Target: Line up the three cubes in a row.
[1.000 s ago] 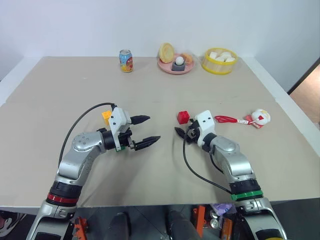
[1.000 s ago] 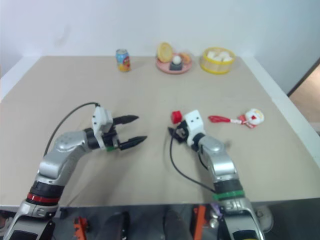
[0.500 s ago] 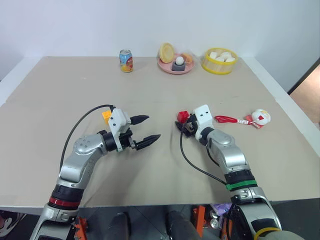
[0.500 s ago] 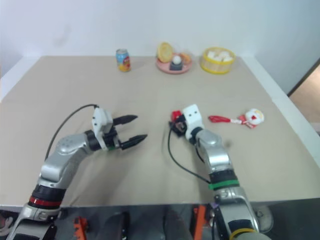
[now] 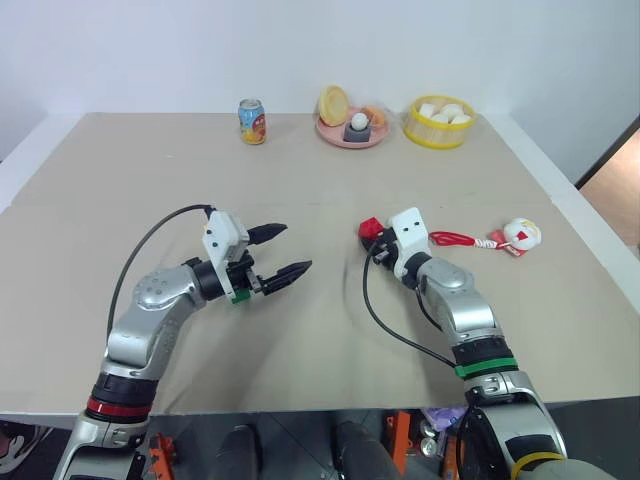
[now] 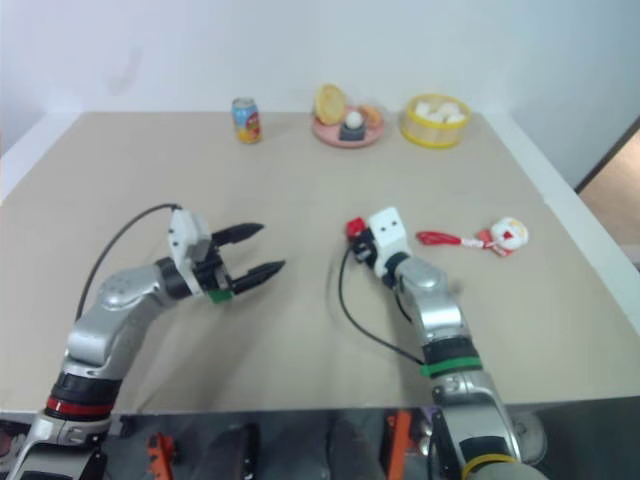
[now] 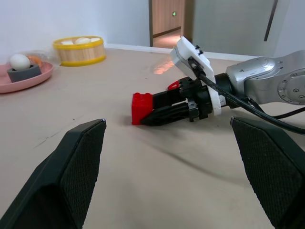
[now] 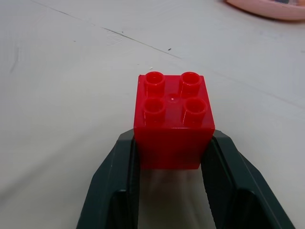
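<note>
Jaws of the left gripper (image 5: 281,250) spread wide, nothing between them, poised above the bare beige tabletop (image 5: 300,180); jaws of the right gripper (image 8: 171,157) pressed against both sides of the small red studded plastic cube (image 8: 172,121), studs up, cube resting on the table surface

Scanned left to right across the table:

- Far edge, left of centre: small printed soda can (image 5: 252,121), upright
- Left arm's black cable looped behind its wrist, fingers (image 7: 71,176) aimed toward the middle of the table
- Well apart from the left fingertips, toward the right: the red cube (image 5: 370,229), clamped at the tip of the right gripper, near the table's middle
- Far edge, centre: pink round plate (image 5: 335,137) carrying a white egg in a grey holder and some yellow-orange food
- Just right of the plate: yellow round basket (image 5: 438,132) filled with pale blocks
- Right side, beside the right wrist: white-and-red toy figure (image 5: 521,235) with a red strap (image 5: 452,239) stretched toward the gripper, lying flat

Yellow-orange and green cubes: whereabouts could not be told
</note>
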You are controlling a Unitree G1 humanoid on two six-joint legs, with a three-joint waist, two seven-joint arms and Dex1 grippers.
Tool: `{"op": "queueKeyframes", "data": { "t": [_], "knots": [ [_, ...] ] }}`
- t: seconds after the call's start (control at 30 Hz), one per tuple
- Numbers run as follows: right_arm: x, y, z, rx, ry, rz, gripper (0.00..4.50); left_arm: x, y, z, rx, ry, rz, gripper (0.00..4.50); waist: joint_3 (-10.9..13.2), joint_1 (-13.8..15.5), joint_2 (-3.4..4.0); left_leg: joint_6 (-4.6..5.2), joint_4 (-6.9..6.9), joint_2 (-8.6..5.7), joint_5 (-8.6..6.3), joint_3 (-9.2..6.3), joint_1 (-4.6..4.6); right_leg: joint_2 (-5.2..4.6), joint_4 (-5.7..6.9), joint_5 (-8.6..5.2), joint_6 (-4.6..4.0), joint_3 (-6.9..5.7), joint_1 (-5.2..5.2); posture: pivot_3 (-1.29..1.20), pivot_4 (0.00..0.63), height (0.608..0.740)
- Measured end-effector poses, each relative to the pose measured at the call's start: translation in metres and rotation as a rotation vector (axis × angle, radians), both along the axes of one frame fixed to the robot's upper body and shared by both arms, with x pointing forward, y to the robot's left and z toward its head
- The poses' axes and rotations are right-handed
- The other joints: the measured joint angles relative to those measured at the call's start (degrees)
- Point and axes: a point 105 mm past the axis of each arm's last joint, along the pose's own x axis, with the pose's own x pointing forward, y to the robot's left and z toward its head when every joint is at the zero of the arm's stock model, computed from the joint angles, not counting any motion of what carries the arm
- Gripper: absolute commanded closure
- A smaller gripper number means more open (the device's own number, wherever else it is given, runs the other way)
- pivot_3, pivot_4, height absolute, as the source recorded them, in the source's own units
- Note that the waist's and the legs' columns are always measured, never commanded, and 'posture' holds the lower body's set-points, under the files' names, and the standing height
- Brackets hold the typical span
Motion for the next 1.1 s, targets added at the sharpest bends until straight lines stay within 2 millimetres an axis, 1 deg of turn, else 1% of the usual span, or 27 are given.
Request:
{"op": "queueKeyframes", "data": {
  "t": [0.1, 0.13, 0.2, 0.27, 0.33, 0.43, 0.57, 0.67, 0.73, 0.8, 0.9, 1.1],
  "knots": [
    [-0.010, -0.009, 0.012, -0.015, 0.001, 0.139, 3.28, -0.005, 0.009, -0.002, 0.031, 0.020, -0.024, 0.15, 0.0, 0.0, 0.01, 0.00, -0.05, 0.00, 0.00, 0.00, 0.00, 0.00, 0.00, -0.04, 0.00, 0.00, 0.00, 0.00, 0.150, 0.740],
    [-0.017, -0.012, 0.017, -0.024, -0.002, 0.198, 3.28, -0.007, 0.012, -0.004, 0.044, 0.024, -0.034, 0.15, 0.0, 0.0, 0.01, 0.00, -0.06, 0.00, 0.00, -0.01, 0.00, 0.00, -0.01, -0.06, 0.00, 0.00, -0.01, 0.00, 0.150, 0.740],
    [-0.033, -0.015, 0.028, -0.050, -0.004, 0.331, 3.28, -0.011, 0.015, -0.006, 0.071, 0.025, -0.059, 0.15, 0.0, 0.1, 0.01, -0.01, -0.08, -0.01, -0.02, -0.01, 0.00, -0.01, -0.02, -0.10, -0.01, -0.01, 0.00, 0.00, 0.150, 0.740],
    [-0.054, -0.019, 0.033, -0.085, 0.035, 0.487, 3.28, -0.016, 0.015, -0.006, 0.083, 0.015, -0.100, 0.15, 0.0, 0.1, 0.01, -0.02, -0.10, -0.01, -0.03, 0.00, 0.00, -0.02, -0.03, -0.13, -0.02, -0.01, 0.00, 0.00, 0.150, 0.740],
    [-0.068, -0.024, 0.040, -0.105, 0.078, 0.585, 3.28, -0.019, 0.015, -0.005, 0.085, 0.013, -0.133, 0.15, 0.0, 0.1, 0.01, -0.03, -0.10, -0.01, -0.03, 0.01, 0.01, -0.03, -0.03, -0.13, -0.03, -0.01, -0.01, 0.00, 0.150, 0.740],
    [-0.087, -0.019, 0.049, -0.120, 0.104, 0.710, 3.28, -0.024, 0.014, -0.003, 0.071, 0.011, -0.181, 0.15, 0.0, -0.1, 0.00, -0.03, -0.11, 0.04, -0.04, 0.02, 0.08, 0.00, -0.03, -0.11, -0.08, -0.03, -0.02, 0.00, 0.150, 0.740],
    [-0.103, -0.018, 0.038, -0.136, 0.163, 0.792, 3.28, -0.025, 0.019, 0.004, 0.061, -0.040, -0.180, 0.15, 0.0, -0.1, -0.01, -0.03, -0.11, 0.03, -0.04, 0.02, 0.06, -0.03, -0.03, -0.12, -0.09, -0.04, -0.02, 0.00, 0.150, 0.740],
    [-0.112, -0.016, 0.024, -0.158, 0.202, 0.843, 3.28, -0.025, 0.023, 0.002, 0.059, -0.035, -0.166, 0.15, 0.0, 0.0, -0.01, -0.04, -0.11, 0.01, -0.04, 0.06, 0.04, -0.06, -0.05, -0.13, -0.07, -0.02, -0.04, 0.00, 0.150, 0.740],
    [-0.114, -0.013, 0.016, -0.179, 0.208, 0.867, 3.28, -0.026, 0.024, -0.002, 0.057, -0.019, -0.157, 0.15, 0.0, -0.1, -0.02, -0.05, -0.11, 0.01, -0.05, 0.09, 0.03, -0.06, -0.04, -0.12, -0.08, -0.01, -0.09, 0.00, 0.150, 0.740],
    [-0.111, -0.004, 0.011, -0.168, 0.196, 0.885, 3.28, -0.029, 0.024, -0.004, 0.056, -0.016, -0.148, 0.15, 0.0, -0.2, -0.05, -0.05, -0.11, 0.05, -0.05, 0.07, 0.04, -0.01, -0.03, -0.10, -0.10, -0.02, -0.10, 0.00, 0.150, 0.740],
    [-0.108, 0.007, 0.004, -0.170, 0.189, 0.918, 3.28, -0.033, 0.023, -0.001, 0.060, -0.029, -0.155, 0.15, 0.0, -0.1, -0.04, -0.05, -0.11, 0.04, -0.04, 0.06, 0.03, -0.02, -0.02, -0.09, -0.11, -0.03, -0.10, 0.00, 0.150, 0.740],
    [-0.095, 0.012, 0.001, -0.205, 0.189, 0.959, 3.28, -0.034, 0.033, 0.007, 0.066, -0.051, -0.111, 0.15, 0.1, 0.0, -0.05, -0.05, -0.11, 0.03, -0.04, 0.06, 0.03, -0.03, -0.03, -0.11, -0.10, -0.04, -0.09, 0.00, 0.150, 0.740]
  ]
}}
